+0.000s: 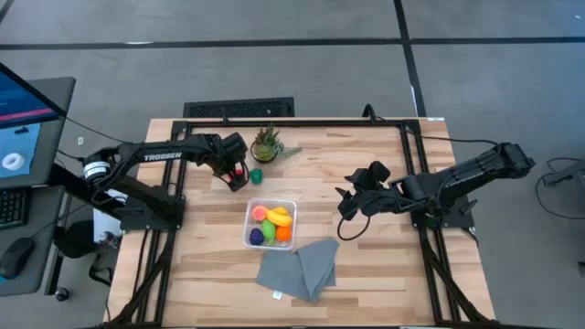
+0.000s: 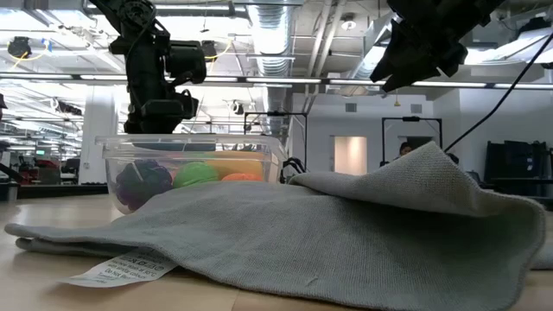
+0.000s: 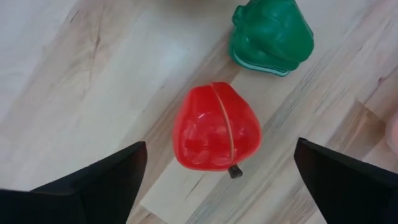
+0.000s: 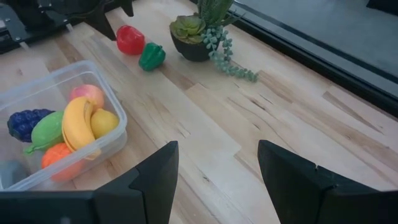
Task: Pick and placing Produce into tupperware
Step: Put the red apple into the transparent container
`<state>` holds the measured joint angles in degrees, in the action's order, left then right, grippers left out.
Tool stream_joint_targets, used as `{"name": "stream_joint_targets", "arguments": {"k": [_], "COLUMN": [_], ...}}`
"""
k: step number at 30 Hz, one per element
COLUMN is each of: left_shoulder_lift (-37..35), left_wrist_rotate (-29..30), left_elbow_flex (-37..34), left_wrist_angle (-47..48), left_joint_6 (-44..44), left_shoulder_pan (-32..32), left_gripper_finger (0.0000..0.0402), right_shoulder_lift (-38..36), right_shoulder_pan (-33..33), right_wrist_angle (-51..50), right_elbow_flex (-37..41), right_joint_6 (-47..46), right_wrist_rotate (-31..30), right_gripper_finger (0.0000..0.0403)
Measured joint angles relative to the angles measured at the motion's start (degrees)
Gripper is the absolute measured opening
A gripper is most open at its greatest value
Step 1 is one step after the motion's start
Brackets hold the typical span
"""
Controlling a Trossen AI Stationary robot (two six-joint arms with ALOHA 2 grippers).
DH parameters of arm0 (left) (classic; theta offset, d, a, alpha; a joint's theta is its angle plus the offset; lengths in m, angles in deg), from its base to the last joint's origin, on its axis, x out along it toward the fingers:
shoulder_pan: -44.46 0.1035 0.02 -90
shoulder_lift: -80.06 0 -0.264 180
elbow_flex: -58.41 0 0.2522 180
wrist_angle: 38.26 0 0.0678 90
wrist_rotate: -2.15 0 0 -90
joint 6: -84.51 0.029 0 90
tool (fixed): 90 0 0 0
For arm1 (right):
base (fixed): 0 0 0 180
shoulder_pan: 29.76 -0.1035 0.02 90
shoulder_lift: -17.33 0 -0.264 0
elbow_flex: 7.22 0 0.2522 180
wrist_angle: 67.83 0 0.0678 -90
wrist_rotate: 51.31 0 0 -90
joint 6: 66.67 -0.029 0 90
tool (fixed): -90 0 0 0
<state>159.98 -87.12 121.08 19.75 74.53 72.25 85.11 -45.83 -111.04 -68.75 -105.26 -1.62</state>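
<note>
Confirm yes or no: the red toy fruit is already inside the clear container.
No. The red fruit lies on the bare wood beside the green pepper, apart from the tupperware.

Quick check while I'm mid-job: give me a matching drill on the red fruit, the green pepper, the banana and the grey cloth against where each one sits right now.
Things:
1. red fruit
2. green pepper
3. banana
4. grey cloth

Places:
A. inside the tupperware
B. on the table beside the potted plant
C. on the table under the open left gripper
D. spread on the table next to the tupperware

Pairs: 1-C, 2-B, 3-A, 4-D
</note>
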Motion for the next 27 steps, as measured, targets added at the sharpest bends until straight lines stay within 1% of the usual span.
{"name": "stream_joint_targets", "arguments": {"k": [6,9,12,17,23,27], "left_shoulder_lift": [0.1,2.0,5.0,8.7,11.1,11.2], "left_wrist_rotate": [0.0,-0.2,-1.7,-1.9,-2.7,-2.7], "left_elbow_flex": [0.0,0.0,0.0,0.0,0.0,0.0], "left_wrist_angle": [-0.4,-0.7,-0.8,-1.1,-3.7,-5.2], "left_joint_6": [0.1,0.3,0.7,0.7,0.7,1.1], "left_shoulder_pan": [0.0,0.0,0.1,0.1,0.1,0.1], "left_gripper_finger": [0.0392,0.0392,0.0392,0.0392,0.0392,0.0392], "right_shoulder_lift": [0.0,0.0,0.0,0.0,0.0,0.0], "right_shoulder_pan": [0.0,0.0,0.0,-0.4,-0.9,-0.9], "right_wrist_angle": [0.1,0.5,1.2,1.7,1.6,1.6], "right_elbow_flex": [0.0,0.0,0.0,0.0,0.0,0.0], "right_joint_6": [0.0,0.0,0.0,0.0,-0.9,-0.9], "right_wrist_rotate": [0.0,0.0,0.0,0.1,0.6,0.6], "right_gripper_finger": [0.0245,0.0245,0.0245,0.0245,0.0245,0.0245]}}
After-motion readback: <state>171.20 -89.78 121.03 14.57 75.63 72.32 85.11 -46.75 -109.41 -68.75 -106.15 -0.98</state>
